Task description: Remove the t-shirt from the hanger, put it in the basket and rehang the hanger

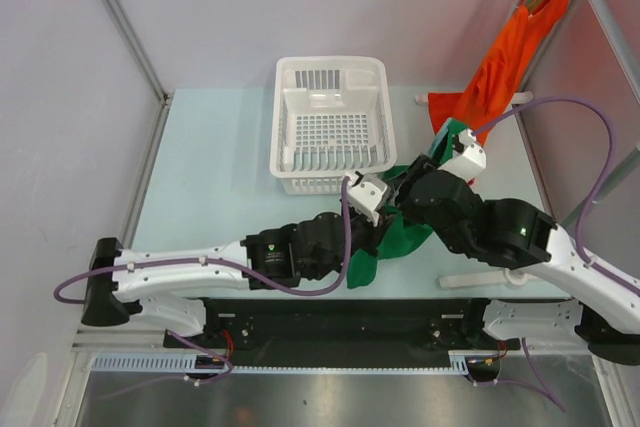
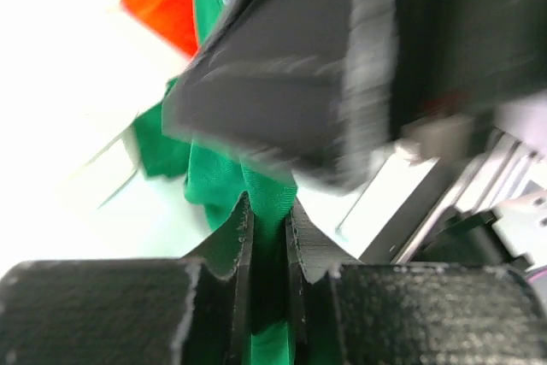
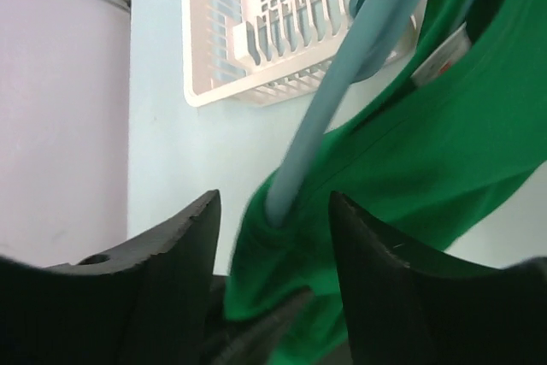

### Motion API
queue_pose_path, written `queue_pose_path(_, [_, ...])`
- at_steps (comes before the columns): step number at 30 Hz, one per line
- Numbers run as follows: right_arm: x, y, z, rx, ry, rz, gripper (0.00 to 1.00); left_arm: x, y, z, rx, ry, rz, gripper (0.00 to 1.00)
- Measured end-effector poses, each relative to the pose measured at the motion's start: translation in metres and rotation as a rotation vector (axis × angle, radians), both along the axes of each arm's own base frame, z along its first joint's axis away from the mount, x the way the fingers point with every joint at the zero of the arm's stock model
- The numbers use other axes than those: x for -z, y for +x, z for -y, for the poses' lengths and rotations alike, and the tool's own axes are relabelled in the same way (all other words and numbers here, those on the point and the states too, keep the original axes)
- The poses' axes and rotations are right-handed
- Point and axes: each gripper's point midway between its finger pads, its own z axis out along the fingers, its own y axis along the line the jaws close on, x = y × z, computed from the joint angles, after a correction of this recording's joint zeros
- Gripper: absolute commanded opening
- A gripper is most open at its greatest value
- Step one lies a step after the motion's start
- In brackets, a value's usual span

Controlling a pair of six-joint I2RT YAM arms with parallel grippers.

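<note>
The green t-shirt [image 1: 402, 234] hangs bunched above the table between my two grippers, still on a pale blue hanger [image 3: 342, 74]. The hanger's arm runs into the shirt's fabric [image 3: 427, 151]. My left gripper [image 2: 269, 215] is shut on a fold of the green shirt [image 2: 256, 185]; in the top view it [image 1: 383, 225] sits at the shirt's left side. My right gripper [image 3: 273, 211] is open, its fingers either side of the hanger's end and the fabric around it, not pinching. In the top view it [image 1: 400, 192] is just above the shirt.
A white slatted basket [image 1: 330, 77] stands behind the shirt, also in the right wrist view [image 3: 256, 49]. An orange garment [image 1: 500, 67] hangs from a rack at the back right. A white bar [image 1: 480, 278] lies on the table by the right arm.
</note>
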Motion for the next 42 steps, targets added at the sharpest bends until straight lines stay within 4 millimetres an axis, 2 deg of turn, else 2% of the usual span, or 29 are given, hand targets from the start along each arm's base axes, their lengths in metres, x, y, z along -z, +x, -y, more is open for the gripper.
queue_pose_path(3, [-0.005, -0.007, 0.007, -0.081, -0.065, 0.049, 0.89, 0.011, -0.001, -0.018, -0.020, 0.034, -0.022, 0.00])
queue_pose_path(4, [-0.008, -0.009, 0.010, -0.108, -0.083, 0.069, 0.90, 0.012, -0.002, -0.024, -0.022, 0.037, -0.028, 0.00])
queue_pose_path(9, [-0.032, -0.024, 0.031, -0.258, -0.163, 0.209, 0.93, 0.006, -0.012, -0.062, -0.013, -0.013, -0.069, 0.00])
queue_pose_path(13, [-0.053, -0.030, 0.039, -0.339, -0.205, 0.338, 0.93, -0.003, -0.024, -0.085, 0.038, -0.093, -0.105, 0.00])
queue_pose_path(16, [-0.071, -0.031, 0.033, -0.408, -0.236, 0.441, 0.89, -0.005, -0.036, -0.101, 0.086, -0.135, -0.128, 0.00])
queue_pose_path(20, [-0.081, -0.030, 0.007, -0.524, -0.298, 0.539, 0.83, -0.013, -0.046, -0.113, 0.133, -0.180, -0.147, 0.00])
queue_pose_path(24, [-0.075, -0.022, -0.025, -0.608, -0.376, 0.571, 0.79, -0.021, -0.054, -0.117, 0.172, -0.209, -0.153, 0.00])
queue_pose_path(28, [-0.062, -0.010, -0.048, -0.641, -0.442, 0.568, 0.78, -0.019, -0.059, -0.116, 0.204, -0.201, -0.162, 0.00])
queue_pose_path(31, [-0.063, -0.003, -0.049, -0.624, -0.454, 0.585, 0.69, -0.014, -0.063, -0.116, 0.224, -0.182, -0.177, 0.00])
queue_pose_path(32, [-0.064, -0.001, -0.047, -0.616, -0.454, 0.591, 0.60, -0.013, -0.063, -0.116, 0.227, -0.179, -0.179, 0.00])
queue_pose_path(34, [-0.066, 0.007, -0.043, -0.593, -0.450, 0.596, 0.54, -0.011, -0.064, -0.116, 0.232, -0.172, -0.183, 0.00])
queue_pose_path(38, [-0.058, 0.014, -0.043, -0.591, -0.409, 0.589, 0.54, -0.013, -0.062, -0.118, 0.225, -0.173, -0.182, 0.00])
queue_pose_path(42, [-0.039, 0.014, -0.049, -0.617, -0.387, 0.575, 0.52, -0.012, -0.065, -0.119, 0.236, -0.161, -0.187, 0.00])
